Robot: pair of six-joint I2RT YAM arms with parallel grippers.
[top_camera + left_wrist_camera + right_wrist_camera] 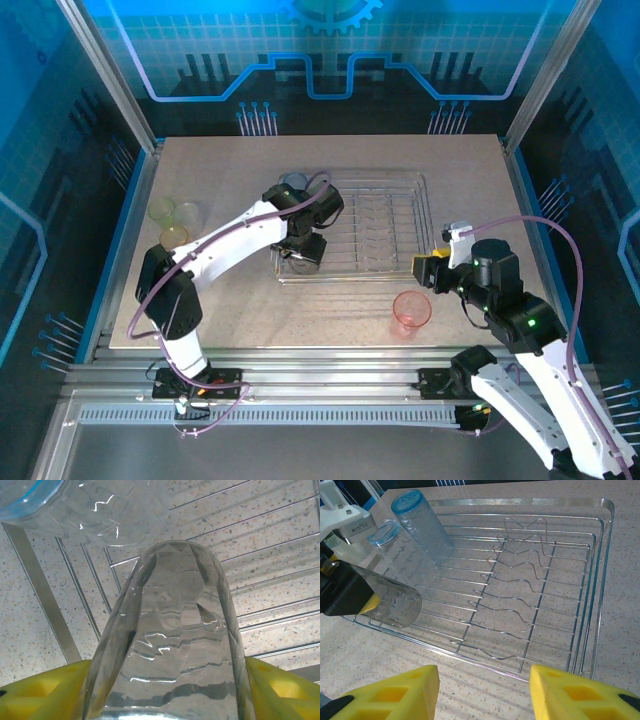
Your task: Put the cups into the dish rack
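Note:
My left gripper (303,250) is shut on a smoky grey cup (170,640), held between the yellow fingers (45,690) over the near-left corner of the wire dish rack (375,225). In the right wrist view this cup (395,602) is held tilted above the rack's wires (560,580). A pale blue cup (420,525) and a clear, blue-rimmed cup (390,545) stand upside down in the rack's left end. The pink cup (411,312) stands on the table in front of the rack. My right gripper (430,268) hovers open beside the rack's near-right corner, above the pink cup, its fingers (395,695) holding nothing.
Yellow-green cups (172,222) cluster at the table's left edge. The right half of the rack has rows of wavy tines (520,580). Metal frame posts (110,75) stand at the table's far corners.

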